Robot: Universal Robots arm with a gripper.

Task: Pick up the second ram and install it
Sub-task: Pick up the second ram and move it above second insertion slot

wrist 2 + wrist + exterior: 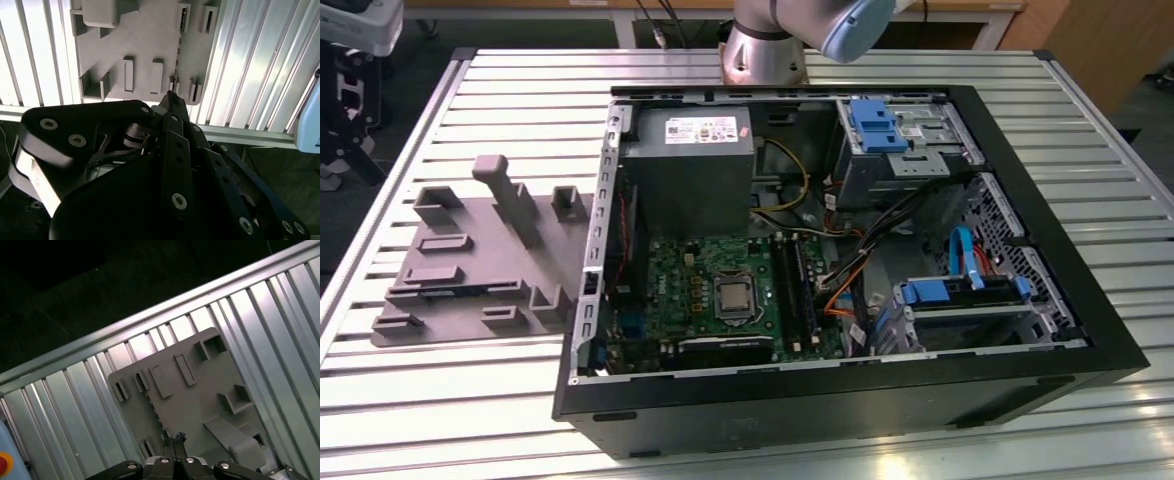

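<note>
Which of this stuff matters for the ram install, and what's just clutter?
For the job:
- gripper, above the grey tray
- memory stick, a thin strip on edge in that tray
- black sockets on the motherboard in the open case

Just there:
- power supply
- blue drive brackets
- loose cables
- slatted table

Gripper (173,438) closed, pointing downward.
</note>
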